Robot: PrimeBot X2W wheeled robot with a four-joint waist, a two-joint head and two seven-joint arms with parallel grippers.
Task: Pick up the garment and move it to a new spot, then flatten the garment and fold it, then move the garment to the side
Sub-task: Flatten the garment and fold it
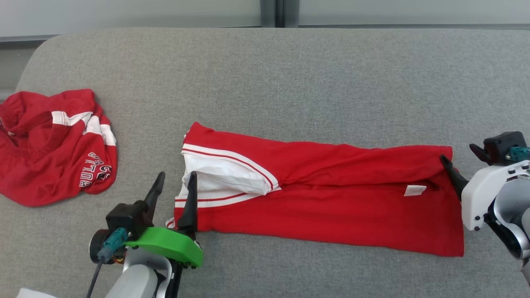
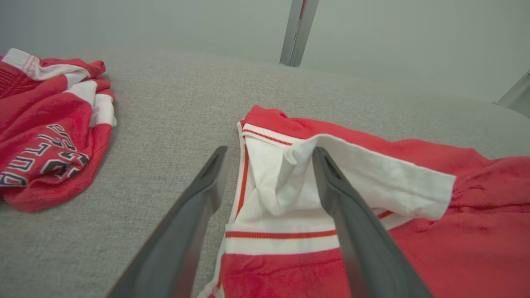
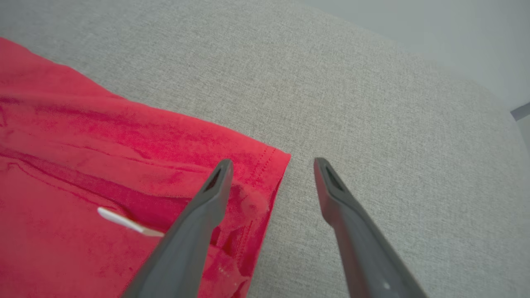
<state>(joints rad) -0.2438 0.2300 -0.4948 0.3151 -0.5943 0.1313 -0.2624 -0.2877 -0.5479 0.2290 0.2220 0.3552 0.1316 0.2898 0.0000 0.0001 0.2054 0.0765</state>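
My left claw (image 1: 177, 176) and right claw (image 1: 459, 154) both stand released, straddling opposite short ends of the red shirt (image 1: 331, 198), whose long axis runs between them.

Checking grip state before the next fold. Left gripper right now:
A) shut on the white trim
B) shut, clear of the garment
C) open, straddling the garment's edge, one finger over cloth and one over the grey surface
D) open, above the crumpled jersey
C: the left gripper has its jaws apart, one finger over the white-trimmed end of the folded garment, the other over the bare grey surface.
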